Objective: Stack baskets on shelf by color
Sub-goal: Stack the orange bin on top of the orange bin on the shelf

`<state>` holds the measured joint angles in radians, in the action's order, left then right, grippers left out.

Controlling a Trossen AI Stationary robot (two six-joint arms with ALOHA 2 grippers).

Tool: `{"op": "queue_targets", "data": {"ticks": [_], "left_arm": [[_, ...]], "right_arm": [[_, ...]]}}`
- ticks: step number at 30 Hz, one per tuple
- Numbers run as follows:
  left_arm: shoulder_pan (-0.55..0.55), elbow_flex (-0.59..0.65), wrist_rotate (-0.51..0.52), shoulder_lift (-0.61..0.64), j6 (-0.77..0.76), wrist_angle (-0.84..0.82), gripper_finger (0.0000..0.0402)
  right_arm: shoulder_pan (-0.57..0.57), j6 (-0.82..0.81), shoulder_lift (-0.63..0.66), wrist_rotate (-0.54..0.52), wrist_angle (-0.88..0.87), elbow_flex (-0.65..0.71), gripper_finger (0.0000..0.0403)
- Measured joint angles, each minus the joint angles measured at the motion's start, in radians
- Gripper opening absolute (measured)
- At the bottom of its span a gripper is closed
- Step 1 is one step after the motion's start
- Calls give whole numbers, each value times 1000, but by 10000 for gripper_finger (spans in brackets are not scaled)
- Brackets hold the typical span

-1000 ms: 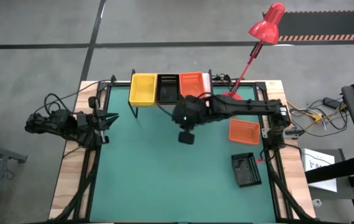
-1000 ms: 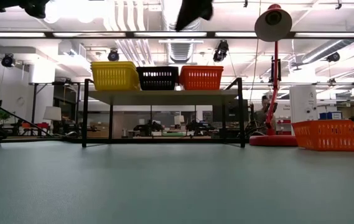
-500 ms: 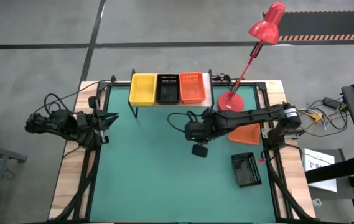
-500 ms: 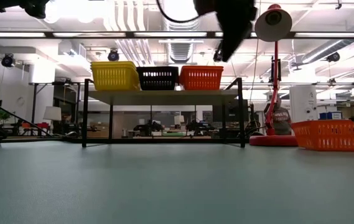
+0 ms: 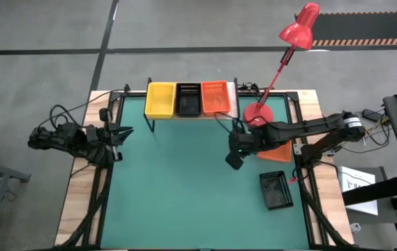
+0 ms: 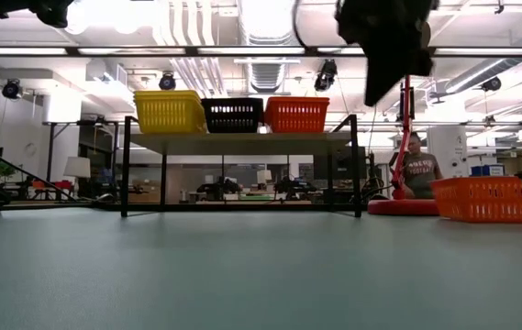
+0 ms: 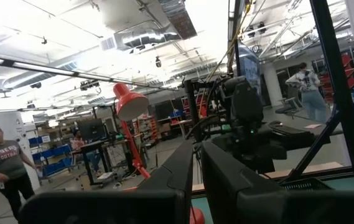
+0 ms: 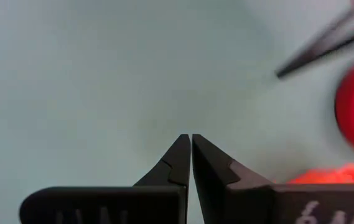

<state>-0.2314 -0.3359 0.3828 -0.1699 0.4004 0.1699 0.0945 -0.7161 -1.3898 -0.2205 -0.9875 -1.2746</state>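
The light-wood shelf (image 5: 233, 101) stands at the table's far edge, and yellow (image 5: 160, 99), black (image 5: 188, 98) and orange (image 5: 214, 97) baskets sit side by side on it. Another orange basket (image 5: 279, 150) rests on the mat at the right, partly under my right arm. A black basket (image 5: 276, 190) lies nearer, flat on its base. My right gripper (image 5: 234, 160) hovers shut and empty above the mat, left of the orange basket (image 8: 326, 175). My left gripper (image 5: 124, 132) waits shut at the table's left edge.
A pink-red desk lamp has its base (image 5: 257, 113) on the table, right of the shelf and close to my right arm. Its shade (image 5: 301, 28) reaches beyond the far edge. Bare green mat (image 5: 170, 188) spreads across the middle and left. A person (image 6: 415, 170) stands in the room behind.
My right arm has swung from just in front of the shelf toward the table's right, and its gripper has moved closer to the orange basket on the mat. The baskets and my left arm have kept still. A person has walked into the low view behind the lamp.
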Motion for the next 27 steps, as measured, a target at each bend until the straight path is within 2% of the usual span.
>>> {"op": "queue_targets", "data": {"ticks": [5, 10, 16, 20, 27], "left_arm": [[0, 0, 0, 0, 0, 0, 17], [0, 1, 0, 0, 3, 0, 17], [0, 1, 0, 0, 7, 0, 17], [0, 1, 0, 0, 7, 0, 17], [0, 2, 0, 0, 8, 0, 17]], "right_arm": [[-16, -204, 52, 12, -3, 82, 15], [-27, -311, 74, 77, -5, 131, 52], [-56, -396, 58, 144, -86, 162, 115], [-65, -441, 37, 150, -173, 202, 150], [-75, -473, 28, 129, -173, 289, 176]]}}
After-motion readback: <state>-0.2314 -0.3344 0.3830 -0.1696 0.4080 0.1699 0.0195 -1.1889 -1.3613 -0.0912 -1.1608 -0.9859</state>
